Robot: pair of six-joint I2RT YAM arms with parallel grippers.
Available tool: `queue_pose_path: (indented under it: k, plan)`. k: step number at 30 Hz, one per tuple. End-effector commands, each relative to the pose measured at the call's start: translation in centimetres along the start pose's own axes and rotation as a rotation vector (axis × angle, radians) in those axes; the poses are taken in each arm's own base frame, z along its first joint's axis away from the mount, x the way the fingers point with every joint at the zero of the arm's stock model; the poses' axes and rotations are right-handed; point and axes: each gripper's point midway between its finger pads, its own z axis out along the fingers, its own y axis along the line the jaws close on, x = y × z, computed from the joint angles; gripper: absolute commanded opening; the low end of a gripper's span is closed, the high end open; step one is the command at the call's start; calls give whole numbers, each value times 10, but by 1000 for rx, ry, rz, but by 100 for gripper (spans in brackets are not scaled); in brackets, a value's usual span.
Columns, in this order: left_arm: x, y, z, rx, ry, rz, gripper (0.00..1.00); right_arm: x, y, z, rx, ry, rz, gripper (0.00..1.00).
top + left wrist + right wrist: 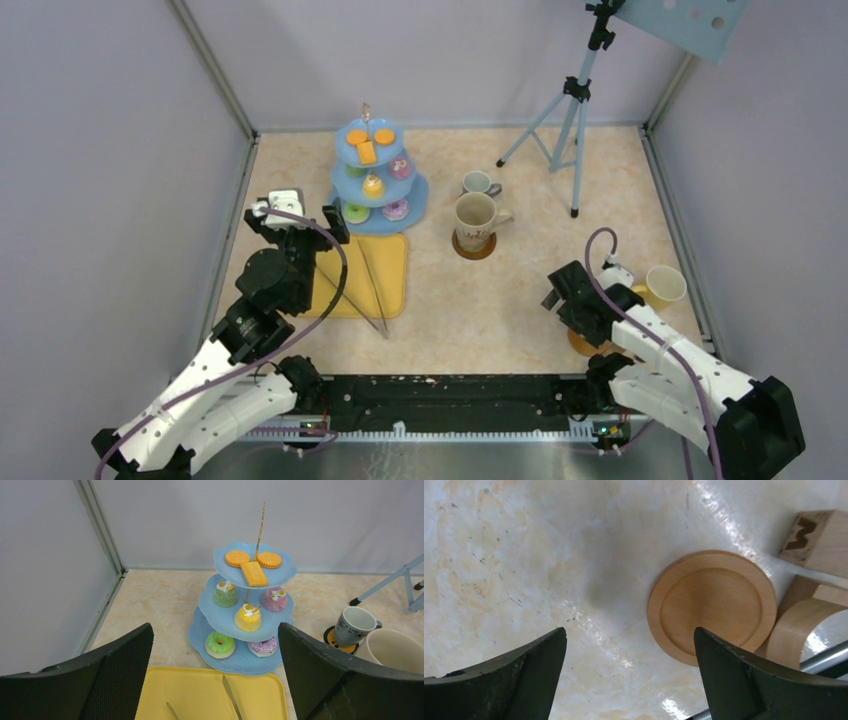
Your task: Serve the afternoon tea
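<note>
The light-blue three-tier stand [412,205] [200,635] stands at the back of the table, left of centre. It carries orange biscuits [254,573] on top, green, yellow and purple cakes [248,618] in the middle, and two donuts [220,645] at the bottom. A grey mug [478,183] [353,625] and a cream mug [475,215] on a brown coaster [474,250] stand to its right. My left gripper [305,212] [215,627] hangs open in front of the stand, holding nothing. My right gripper [562,290] [629,630] is open over bare table, beside a round wooden coaster [712,605].
A flat yellow tray [392,255] [200,695] with metal tongs [375,285] lies in front of the stand. A yellow mug [665,285] sits near the right wall. A tripod [572,120] stands at the back right. A wooden block [819,540] and a curved wooden piece [796,630] lie by the coaster.
</note>
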Motion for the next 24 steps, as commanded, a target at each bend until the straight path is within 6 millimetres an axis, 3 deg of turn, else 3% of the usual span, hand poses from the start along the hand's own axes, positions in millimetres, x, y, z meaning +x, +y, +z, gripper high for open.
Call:
queue_pose_path:
  k: [1, 6, 9, 17, 24]
  plan:
    - [-11, -1, 1, 3, -25, -27, 99, 21, 16, 9, -62, 87, 88, 95]
    - [-10, -1, 1, 0, -25, -26, 99, 34, 6, 22, -27, 110, 70, 95]
    - [-10, -1, 1, 5, -25, -27, 99, 36, 23, 23, -118, 123, -4, 86]
    - [-9, -3, 2, 7, -22, -24, 99, 57, 103, -3, -415, 161, -105, 85]
    - [-7, -3, 3, 4, -16, -15, 99, 91, 179, -7, -569, 250, -190, 81]
